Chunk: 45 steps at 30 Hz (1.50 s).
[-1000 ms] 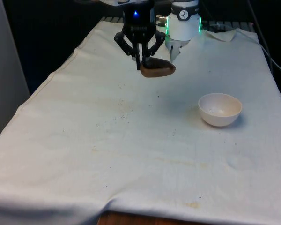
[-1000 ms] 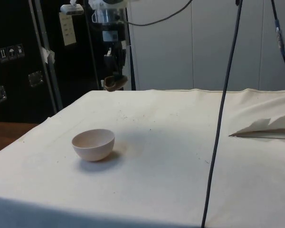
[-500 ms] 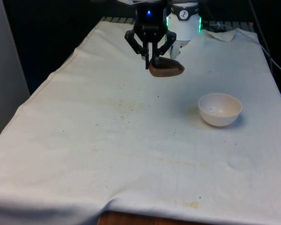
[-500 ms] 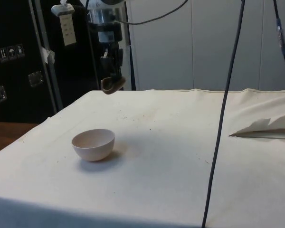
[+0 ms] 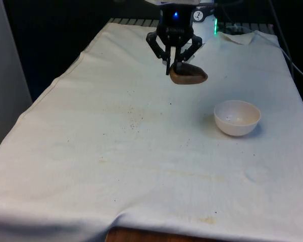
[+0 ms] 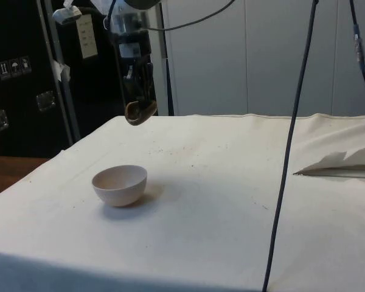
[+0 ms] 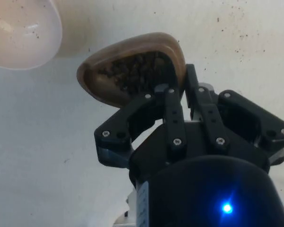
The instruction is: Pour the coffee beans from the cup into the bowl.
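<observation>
Cup (image 5: 188,75) (brown, rounded, bean-filled) pinched by claw (image 5: 173,65) above cloth.

In the front view the white robot arm (image 5: 204,12) runs off the top centre of the frame above the black two-finger gripper (image 5: 173,64). The far rim of the brown wooden cup (image 5: 188,75) is tucked behind those fingers. In the wrist view, the pale round bowl (image 7: 20,29) at the upper left is cut by the frame's edges, and the dark coffee beans (image 7: 132,71) sit partly behind the fingers (image 7: 173,116). The bowl's inside can partly be seen from the side, lower left of centre. The white cloth (image 5: 116,151) runs past the lower edge.
</observation>
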### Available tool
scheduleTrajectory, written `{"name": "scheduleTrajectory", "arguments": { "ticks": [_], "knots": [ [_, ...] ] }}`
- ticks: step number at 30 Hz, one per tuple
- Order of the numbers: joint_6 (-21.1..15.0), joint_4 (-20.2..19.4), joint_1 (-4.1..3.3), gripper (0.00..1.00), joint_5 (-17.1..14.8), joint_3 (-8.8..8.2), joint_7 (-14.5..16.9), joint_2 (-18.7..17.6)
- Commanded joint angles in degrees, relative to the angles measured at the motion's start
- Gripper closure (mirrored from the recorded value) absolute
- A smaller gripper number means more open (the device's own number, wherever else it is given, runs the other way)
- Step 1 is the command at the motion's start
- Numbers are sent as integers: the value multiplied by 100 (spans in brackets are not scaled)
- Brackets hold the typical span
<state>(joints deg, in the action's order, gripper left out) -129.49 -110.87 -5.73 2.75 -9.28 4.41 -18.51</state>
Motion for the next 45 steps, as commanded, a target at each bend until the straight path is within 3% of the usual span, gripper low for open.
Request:
{"name": "scheduleTrajectory", "arguments": {
  "ticks": [1,2,10,11,13,19,20,21,28,29,30,37,38,39,45],
  "knots": [
    [0,0,0,100,46,23,-46,0],
    [0,-11,-52,100,166,6,-166,17],
    [17,0,-52,100,636,195,-613,11],
    [6,0,0,100,584,235,-561,0],
    [17,0,-52,100,808,258,-785,6],
    [34,-6,-46,100,1146,395,-1112,0],
    [23,-6,0,100,1054,418,-1020,0],
    [40,-6,-52,100,1203,418,-1169,-6],
    [103,6,-52,100,1725,630,-1673,-29],
    [69,-11,0,100,1650,659,-1599,-23],
    [109,6,-52,100,1782,653,-1730,-34],
    [183,17,-52,100,2183,819,-2120,-63],
    [138,-11,0,100,2131,848,-2063,-46],
    [212,17,-57,100,2303,865,-2240,-69],
    [350,40,-52,100,2693,1060,-2624,-103]
  ]
}}
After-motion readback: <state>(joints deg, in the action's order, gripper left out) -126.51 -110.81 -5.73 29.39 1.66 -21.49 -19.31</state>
